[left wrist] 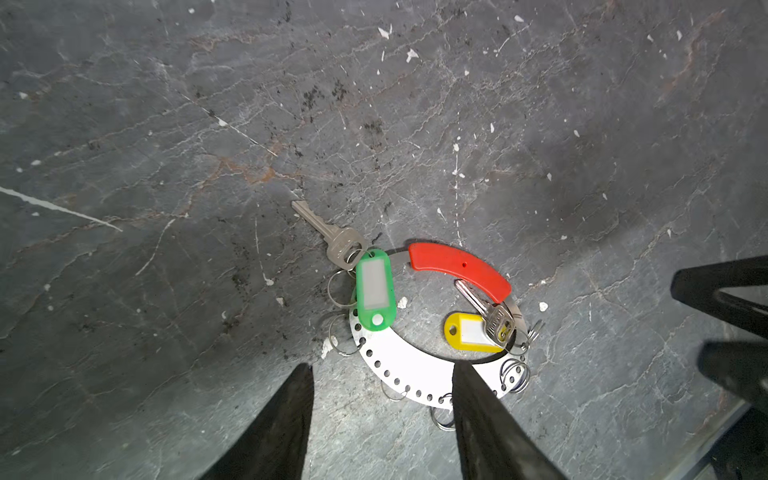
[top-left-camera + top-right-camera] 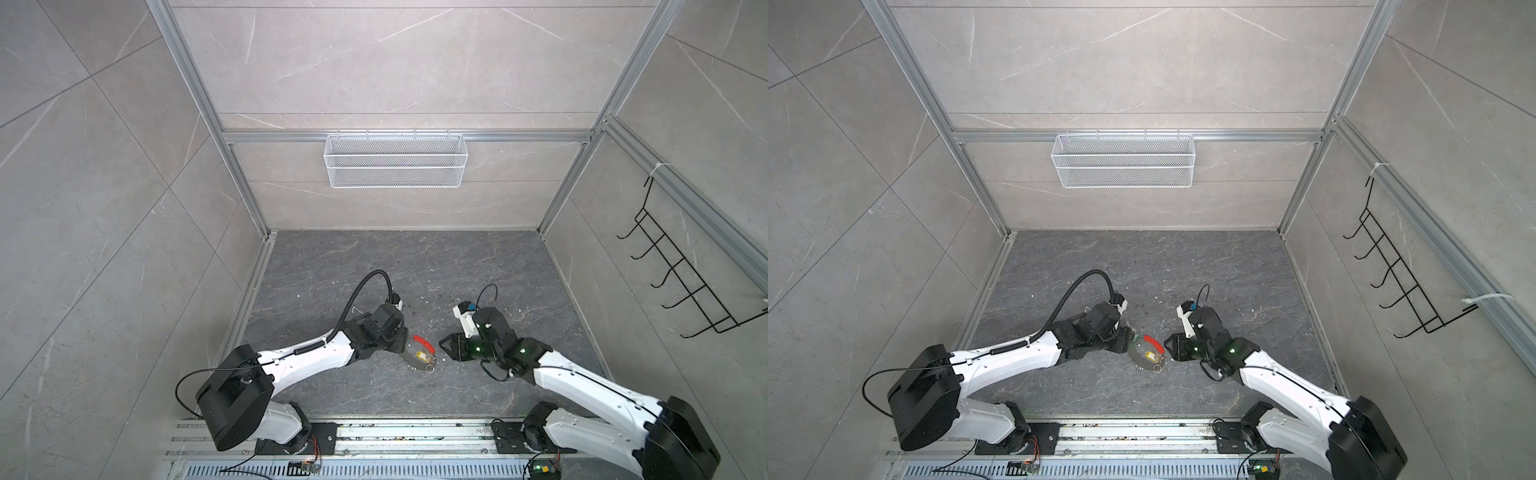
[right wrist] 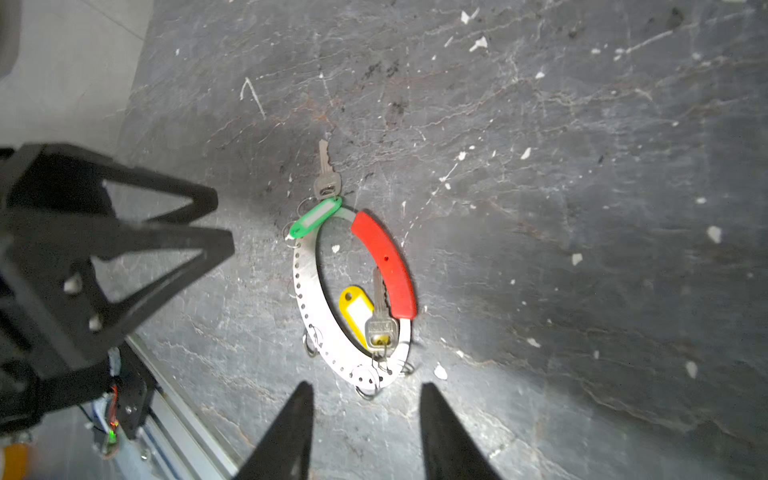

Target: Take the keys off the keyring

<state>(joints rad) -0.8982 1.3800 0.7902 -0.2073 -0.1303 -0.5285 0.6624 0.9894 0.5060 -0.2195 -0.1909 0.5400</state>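
On the dark counter [image 1: 166, 124] our keyring [image 1: 399, 361] lies flat with green-tagged key [image 1: 340, 245] and yellow-tagged key [image 1: 496, 320] attached; left pincer [image 1: 382, 368] and right pincer [image 3: 366, 385] flank it, spread and empty, we judge to pin and pull.

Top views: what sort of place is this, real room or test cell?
Probably a purpose-built robot test cell: pale stone-look panels held in a silver aluminium extrusion frame, two white-and-black robot arms bolted to a slotted metal rail at the front, a white wire-mesh basket hung on the frame.
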